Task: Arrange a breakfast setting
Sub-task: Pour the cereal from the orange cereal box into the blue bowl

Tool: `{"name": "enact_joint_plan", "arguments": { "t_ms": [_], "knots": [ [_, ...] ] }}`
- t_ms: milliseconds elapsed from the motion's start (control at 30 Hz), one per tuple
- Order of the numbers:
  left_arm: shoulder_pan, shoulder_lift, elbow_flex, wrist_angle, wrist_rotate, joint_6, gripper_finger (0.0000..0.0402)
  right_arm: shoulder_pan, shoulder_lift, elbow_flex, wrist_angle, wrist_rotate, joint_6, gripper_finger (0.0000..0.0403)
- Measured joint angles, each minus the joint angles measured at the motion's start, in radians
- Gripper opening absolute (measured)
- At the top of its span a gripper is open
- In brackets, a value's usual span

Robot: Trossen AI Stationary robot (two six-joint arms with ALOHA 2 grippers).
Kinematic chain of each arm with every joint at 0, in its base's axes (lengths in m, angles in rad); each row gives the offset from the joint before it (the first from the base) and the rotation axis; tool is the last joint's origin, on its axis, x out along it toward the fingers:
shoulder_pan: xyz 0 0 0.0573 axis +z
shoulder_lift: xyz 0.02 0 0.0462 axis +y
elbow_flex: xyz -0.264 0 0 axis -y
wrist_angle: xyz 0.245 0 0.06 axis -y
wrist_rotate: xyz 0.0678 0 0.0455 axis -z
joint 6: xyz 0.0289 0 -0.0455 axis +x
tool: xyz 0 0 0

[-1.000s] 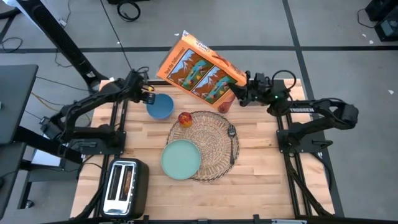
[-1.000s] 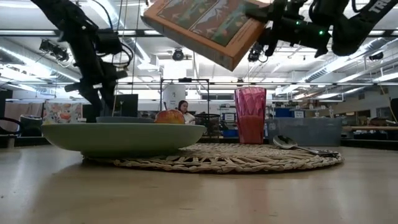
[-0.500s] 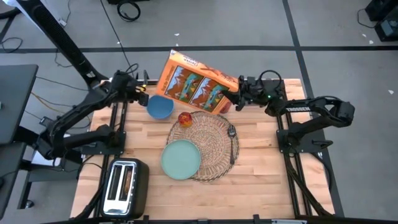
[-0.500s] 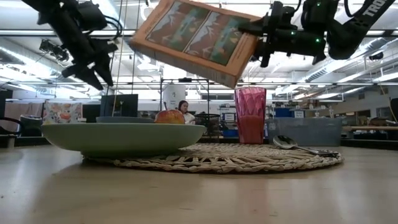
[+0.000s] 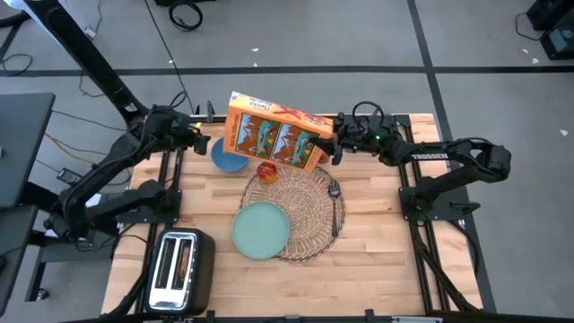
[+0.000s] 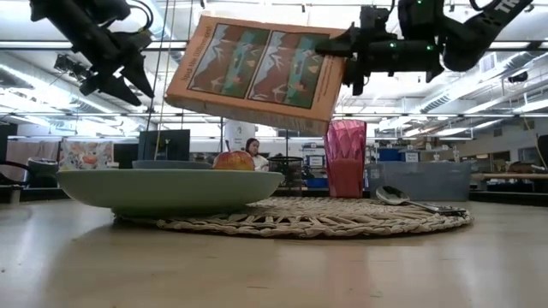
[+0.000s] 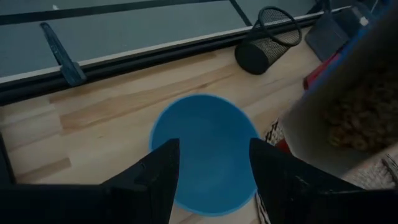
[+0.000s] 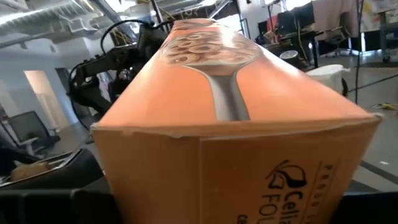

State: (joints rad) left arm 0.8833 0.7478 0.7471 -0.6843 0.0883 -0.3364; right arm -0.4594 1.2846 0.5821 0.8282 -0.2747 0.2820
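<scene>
right gripper [image 5: 334, 149] clenched the cereal box [image 5: 273, 141] high over the bowl [image 5: 228, 161]; left gripper [image 7: 211, 168] hung open there; tilting slowly would keep the pour centred.

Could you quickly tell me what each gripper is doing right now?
Left gripper: open, empty, above the blue bowl.
Right gripper: shut on the cereal box, held in the air.

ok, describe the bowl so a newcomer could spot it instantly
Start at the round woven placemat mid-table. Past its far-left edge, on bare wood, sits the blue bowl, partly under the held cereal box. It is smaller and deeper blue than the pale teal plate.
</scene>
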Motion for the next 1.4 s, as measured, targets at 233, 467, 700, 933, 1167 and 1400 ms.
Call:
{"name": "enact_joint_plan", "arguments": {
  "t_ms": [233,467,700,933,1167,1400],
  "knots": [
    [-0.002,-0.011,0.0,-0.003,0.028,0.007,0.0199,0.023,-0.001,0.047,-0.13,0.045,-0.055,0.0247],
    [-0.002,-0.011,0.0,-0.002,0.041,0.034,0.0199,0.042,-0.001,0.115,-0.269,0.089,-0.121,0.0247],
    [-0.002,-0.011,0.0,-0.002,0.041,0.035,0.0199,0.049,0.008,0.176,-0.386,0.102,-0.172,0.0247],
    [-0.008,-0.011,0.0,-0.003,0.051,0.043,0.0199,0.049,0.024,0.216,-0.46,0.104,-0.206,0.0247],
    [-0.055,-0.011,0.0,-0.003,0.054,0.044,0.0199,0.054,0.023,0.236,-0.483,0.112,-0.222,0.0247],
    [-0.089,-0.011,0.0,-0.005,0.055,0.052,0.0199,0.071,0.023,0.237,-0.489,0.102,-0.239,0.0247]
  ]
}}
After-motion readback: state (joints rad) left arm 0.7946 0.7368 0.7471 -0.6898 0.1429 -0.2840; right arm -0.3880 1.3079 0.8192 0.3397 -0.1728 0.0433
